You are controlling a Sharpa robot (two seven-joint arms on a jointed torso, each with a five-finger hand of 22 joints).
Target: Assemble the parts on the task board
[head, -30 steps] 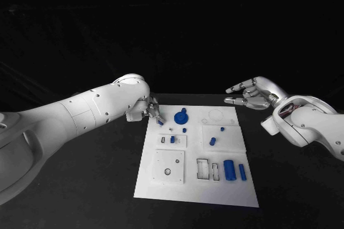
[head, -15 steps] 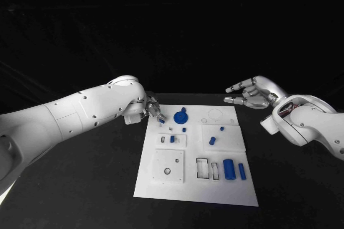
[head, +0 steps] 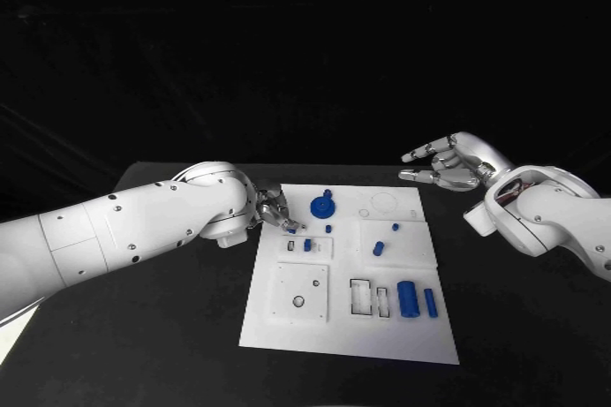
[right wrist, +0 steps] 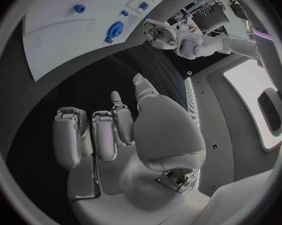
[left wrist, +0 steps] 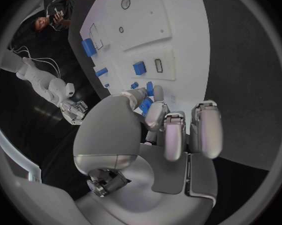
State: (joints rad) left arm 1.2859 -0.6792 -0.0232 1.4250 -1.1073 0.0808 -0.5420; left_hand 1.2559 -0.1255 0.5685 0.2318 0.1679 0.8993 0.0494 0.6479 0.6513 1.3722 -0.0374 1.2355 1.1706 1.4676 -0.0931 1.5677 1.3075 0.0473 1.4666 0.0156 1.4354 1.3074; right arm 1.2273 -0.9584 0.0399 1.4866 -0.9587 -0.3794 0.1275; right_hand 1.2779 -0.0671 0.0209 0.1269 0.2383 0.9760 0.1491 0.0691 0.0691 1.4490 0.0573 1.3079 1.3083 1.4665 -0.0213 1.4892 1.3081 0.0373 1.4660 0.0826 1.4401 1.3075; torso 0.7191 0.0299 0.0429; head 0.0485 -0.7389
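My left hand (head: 273, 210) fingers (left wrist: 155, 116) pinch small blue part (left wrist: 145, 105) at tips, over task board (head: 343, 341) far-left corner, near 10 o'clock from board centre. My right hand (head: 446, 162) hangs off board's far-right corner, fingers loosely curled, holding nothing.

Risk, as I judge it: pinch looks shallow, part could twist or drop on descent; slot (head: 291, 246) beside seated blue peg (head: 307, 245) is narrow, tilted entry may jam.

Part sits between thumb and fingertip, mostly hidden; slot lies just toward 5 o'clock from fingertips.

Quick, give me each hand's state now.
Left hand: pinching a small blue part over the task board.
Right hand: empty, fingers apart, open, off the board's far right corner.
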